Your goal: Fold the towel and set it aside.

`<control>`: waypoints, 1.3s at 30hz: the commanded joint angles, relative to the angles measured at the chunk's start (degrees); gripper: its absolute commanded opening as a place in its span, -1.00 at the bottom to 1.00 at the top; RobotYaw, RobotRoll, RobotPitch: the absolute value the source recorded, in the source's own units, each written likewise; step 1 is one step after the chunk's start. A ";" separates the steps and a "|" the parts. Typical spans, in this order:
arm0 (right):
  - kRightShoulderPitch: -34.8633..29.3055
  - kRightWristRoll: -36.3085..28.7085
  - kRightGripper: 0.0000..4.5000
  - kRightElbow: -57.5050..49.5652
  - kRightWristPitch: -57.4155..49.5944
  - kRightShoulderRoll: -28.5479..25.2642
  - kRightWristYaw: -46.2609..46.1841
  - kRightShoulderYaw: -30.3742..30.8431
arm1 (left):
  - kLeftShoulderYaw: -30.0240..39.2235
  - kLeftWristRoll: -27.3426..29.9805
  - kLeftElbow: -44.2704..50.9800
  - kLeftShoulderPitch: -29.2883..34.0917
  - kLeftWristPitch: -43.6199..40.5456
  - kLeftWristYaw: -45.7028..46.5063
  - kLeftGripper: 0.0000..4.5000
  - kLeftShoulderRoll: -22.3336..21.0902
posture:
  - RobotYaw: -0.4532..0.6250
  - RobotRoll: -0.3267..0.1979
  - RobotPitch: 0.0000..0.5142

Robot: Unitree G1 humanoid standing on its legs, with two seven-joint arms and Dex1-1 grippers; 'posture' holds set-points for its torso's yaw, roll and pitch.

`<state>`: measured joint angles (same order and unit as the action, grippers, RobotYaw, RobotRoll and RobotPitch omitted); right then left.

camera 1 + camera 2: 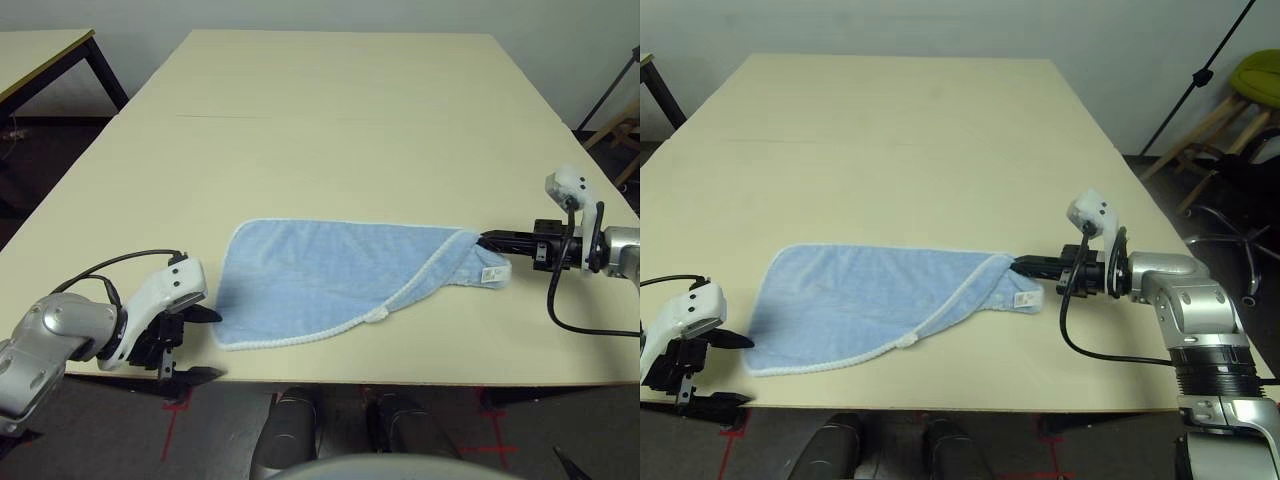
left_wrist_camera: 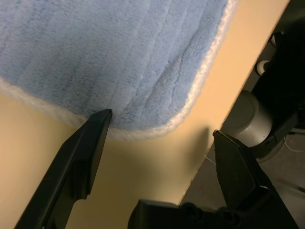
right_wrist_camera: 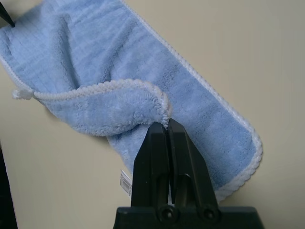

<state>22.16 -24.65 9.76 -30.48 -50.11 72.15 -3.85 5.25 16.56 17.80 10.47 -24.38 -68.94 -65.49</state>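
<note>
The light blue towel point(image 1: 320, 280) lies near the front edge of the beige table point(image 1: 330, 120). Its right end is folded back over itself, with the white label point(image 1: 493, 272) showing at that end. My right gripper point(image 1: 485, 240) reaches in from the right, level with the table. In the right wrist view that gripper point(image 3: 167, 125) is shut on the towel's point(image 3: 95, 57) white-stitched edge at the fold. My left gripper point(image 1: 215, 343) stands open at the towel's front left corner. In the left wrist view one finger touches the towel's point(image 2: 119, 52) rounded corner and the other hangs past the table edge.
A second table point(image 1: 40, 50) stands at the back left. Off the right side are a green stool point(image 1: 1255, 75), a black stand leg point(image 1: 1200, 75) and a chair base point(image 1: 1230, 230). The far half of the table is bare.
</note>
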 commanded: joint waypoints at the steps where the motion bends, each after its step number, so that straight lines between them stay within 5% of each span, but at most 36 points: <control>1: 0.39 -0.34 -1.00 0.24 -0.29 0.07 -0.12 -0.45 | -1.13 -0.10 -0.46 -0.75 -0.86 0.29 0.99 0.60 | 0.05 0.25 -0.57; 7: 0.28 -0.44 -1.00 -0.11 -0.46 0.02 -0.21 -0.55 | -0.51 1.42 -2.11 -1.53 -2.24 0.45 0.99 2.46 | 0.04 0.25 -0.58; 32: 0.50 -1.20 -1.00 -0.40 -0.89 0.72 -0.83 -1.07 | -8.60 -9.03 -3.89 -7.48 -0.76 4.60 0.99 3.24 | 0.03 0.25 -0.60; 39: 0.62 -1.47 -1.00 -0.30 -0.90 0.77 -1.01 -1.16 | -8.62 -7.72 -4.52 -7.77 -2.18 3.62 0.13 3.40 | 0.03 0.25 -0.61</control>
<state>22.39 -25.34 9.66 -31.09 -49.56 71.19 -3.94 -2.30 9.35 14.75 1.96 -25.72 -65.18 -62.00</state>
